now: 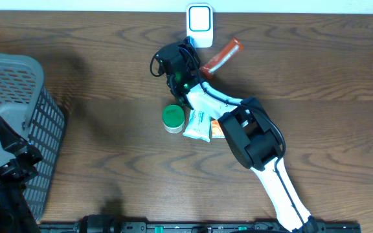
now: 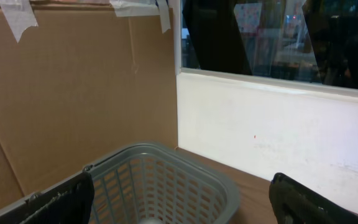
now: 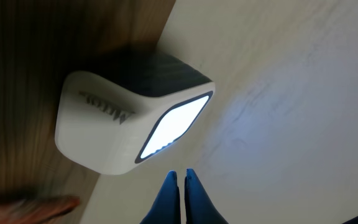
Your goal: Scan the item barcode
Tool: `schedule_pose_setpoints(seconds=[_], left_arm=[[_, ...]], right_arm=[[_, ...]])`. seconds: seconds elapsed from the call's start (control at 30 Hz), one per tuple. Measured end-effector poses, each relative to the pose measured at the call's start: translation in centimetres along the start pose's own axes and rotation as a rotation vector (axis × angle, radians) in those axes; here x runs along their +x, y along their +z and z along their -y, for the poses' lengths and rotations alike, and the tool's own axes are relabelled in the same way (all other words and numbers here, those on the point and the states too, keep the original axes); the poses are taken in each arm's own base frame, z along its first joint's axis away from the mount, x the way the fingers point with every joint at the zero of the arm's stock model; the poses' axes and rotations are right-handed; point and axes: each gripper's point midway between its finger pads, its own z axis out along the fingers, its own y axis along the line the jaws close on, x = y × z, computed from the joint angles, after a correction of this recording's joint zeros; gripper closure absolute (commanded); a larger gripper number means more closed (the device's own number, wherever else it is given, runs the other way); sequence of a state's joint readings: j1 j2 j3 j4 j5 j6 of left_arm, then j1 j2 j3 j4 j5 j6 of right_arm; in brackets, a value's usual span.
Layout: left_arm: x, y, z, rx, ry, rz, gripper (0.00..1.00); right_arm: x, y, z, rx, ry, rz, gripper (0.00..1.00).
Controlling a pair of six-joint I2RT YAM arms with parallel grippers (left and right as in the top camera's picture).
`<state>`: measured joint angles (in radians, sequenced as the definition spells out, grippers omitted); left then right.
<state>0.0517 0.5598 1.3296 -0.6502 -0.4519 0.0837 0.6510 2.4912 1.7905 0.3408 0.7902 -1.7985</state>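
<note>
The white barcode scanner (image 1: pixel 199 24) stands at the table's far edge with its window lit; in the right wrist view the scanner (image 3: pixel 123 118) fills the upper left. My right gripper (image 1: pixel 188 45) sits just in front of it, and the blue fingertips (image 3: pixel 180 177) are pressed together with nothing between them. Items lie beside and under the right arm: a red-orange tube (image 1: pixel 222 57), a white tube (image 1: pixel 198 123), a green-lidded jar (image 1: pixel 172 118) and a small orange pack (image 1: pixel 216 129). My left gripper (image 1: pixel 18 152) hangs open over the grey basket (image 2: pixel 166 180), far left.
The grey plastic basket (image 1: pixel 18 84) takes up the table's left side. The right arm (image 1: pixel 258 139) stretches from the front right across the items. A white wall and a cardboard panel (image 2: pixel 73 93) stand behind the basket.
</note>
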Motion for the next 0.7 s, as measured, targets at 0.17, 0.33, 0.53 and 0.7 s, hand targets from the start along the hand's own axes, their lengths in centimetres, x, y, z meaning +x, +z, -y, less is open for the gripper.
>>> schedule_pose_setpoints(seconds=[0.17, 0.33, 0.53, 0.7], left_arm=[[0.0, 0.0, 0.0, 0.0, 0.0, 0.0, 0.1], [0.1, 0.0, 0.0, 0.0, 0.001, -0.003, 0.1], [0.1, 0.0, 0.0, 0.0, 0.002, -0.004, 0.1], [0.1, 0.0, 0.0, 0.0, 0.002, -0.004, 0.1]], right_arm=[[0.5, 0.0, 0.1, 0.008, 0.081, -0.032, 0.99], [3.0, 0.0, 0.2, 0.026, 0.339, -0.166, 0.48], [6.2, -0.5, -0.7, 0.049, 0.589, -0.347, 0.03], [7.3, -1.5, -0.4, 0.078, 0.691, -0.421, 0.01]])
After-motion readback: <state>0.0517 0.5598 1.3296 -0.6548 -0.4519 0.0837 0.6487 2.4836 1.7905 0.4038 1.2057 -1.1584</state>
